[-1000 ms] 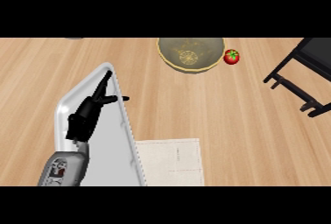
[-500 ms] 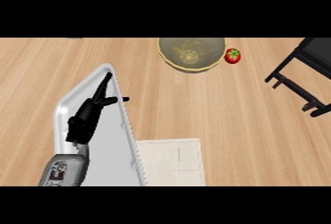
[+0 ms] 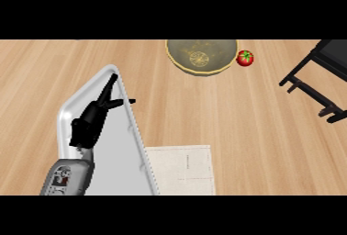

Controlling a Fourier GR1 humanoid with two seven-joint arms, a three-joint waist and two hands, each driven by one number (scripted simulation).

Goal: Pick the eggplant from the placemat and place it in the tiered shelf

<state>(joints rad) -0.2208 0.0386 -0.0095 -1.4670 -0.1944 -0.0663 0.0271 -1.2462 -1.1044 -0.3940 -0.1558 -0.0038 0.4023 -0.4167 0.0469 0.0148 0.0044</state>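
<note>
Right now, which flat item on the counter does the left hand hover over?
The grey tray, under the left hand; the cream placemat lies partly hidden under the tray's right edge.

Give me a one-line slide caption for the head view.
Left hand open over grey tray; placemat, bowl, tomato, dark shelf on counter.

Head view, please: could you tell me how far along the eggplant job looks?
Done: nothing confirmable; no eggplant shows on the placemat or the visible part of the tiered shelf. In hand: nothing; the left hand lies open, fingers straight, over the grey tray. Left: locating the eggplant, then shelving it, unless it's hidden there already.
</note>
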